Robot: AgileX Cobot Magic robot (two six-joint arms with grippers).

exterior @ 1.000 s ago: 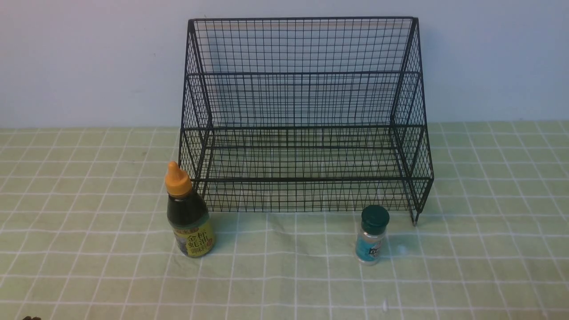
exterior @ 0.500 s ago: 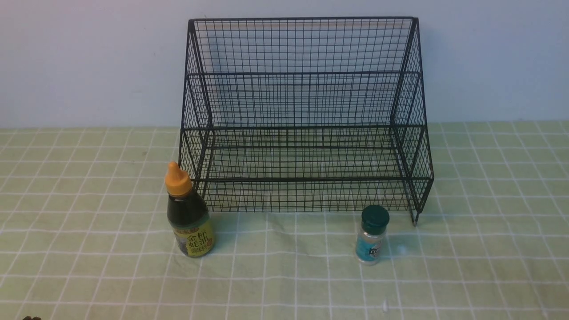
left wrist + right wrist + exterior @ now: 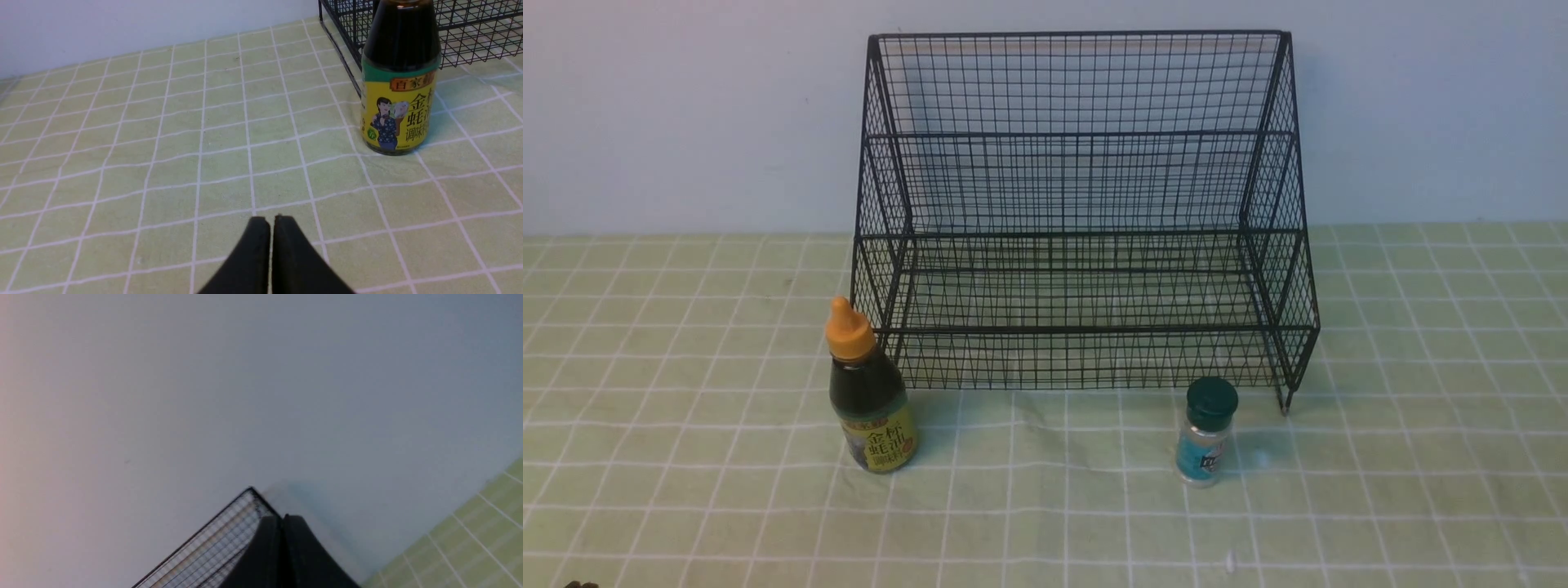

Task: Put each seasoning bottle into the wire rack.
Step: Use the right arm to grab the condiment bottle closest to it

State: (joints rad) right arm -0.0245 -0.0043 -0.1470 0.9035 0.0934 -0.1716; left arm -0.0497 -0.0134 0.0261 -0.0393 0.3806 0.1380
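We see the wire rack backed against the pale wall, its front and top open towards us. The dark-sauce bottle stands upright just in front of the rack's front left corner. It is close to the mesh, though we cannot tell whether they touch. The small green-capped jar stands upright before the rack's front rail, near its right leg and a little apart from it. Between them, the checked cloth runs wide along the rack's front edge.

The left gripper sits low over the cloth, in front of the rack and out past its left side. Its jaws are pressed together on nothing, and it points over the open cloth left of the sauce bottle, well apart from it. The right gripper, jaws likewise pressed together and holding nothing, tilts up at the wall, with an upper corner of the rack just behind its tips.
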